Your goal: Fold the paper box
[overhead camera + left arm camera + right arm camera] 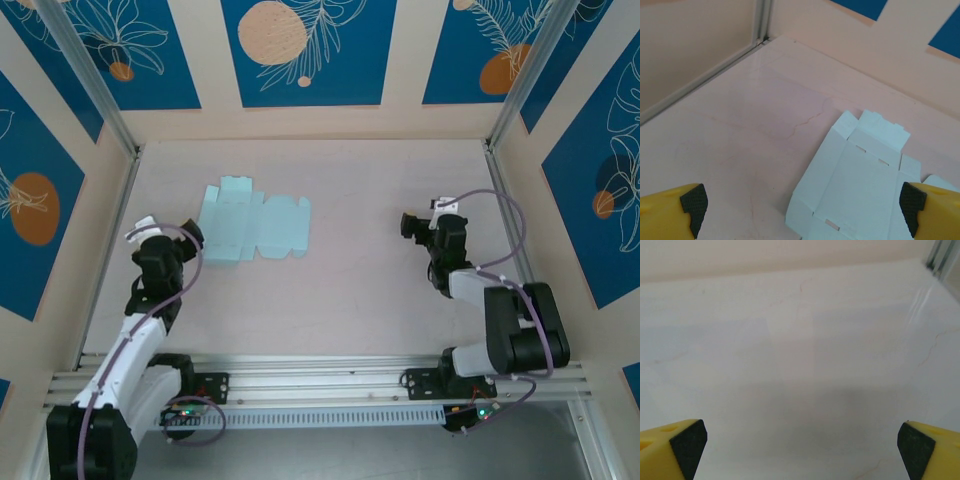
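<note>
The paper box point(255, 225) is a flat, pale light-blue die-cut sheet with tabs and flaps, lying left of the table's middle. My left gripper point(190, 238) sits just left of its near left corner, open, with nothing between its fingers. In the left wrist view the sheet point(860, 185) lies flat ahead and to the right, its near corner between the wide-apart yellow fingers point(670, 212) of the left gripper point(803, 207). My right gripper point(410, 225) hovers over bare table well to the right of the sheet, open and empty point(800, 447).
Walls with blue patterned panels point(305, 50) close off the table at the back and both sides. Aluminium posts point(95, 80) stand in the far corners. A metal rail point(320, 385) carrying both arm bases runs along the near edge.
</note>
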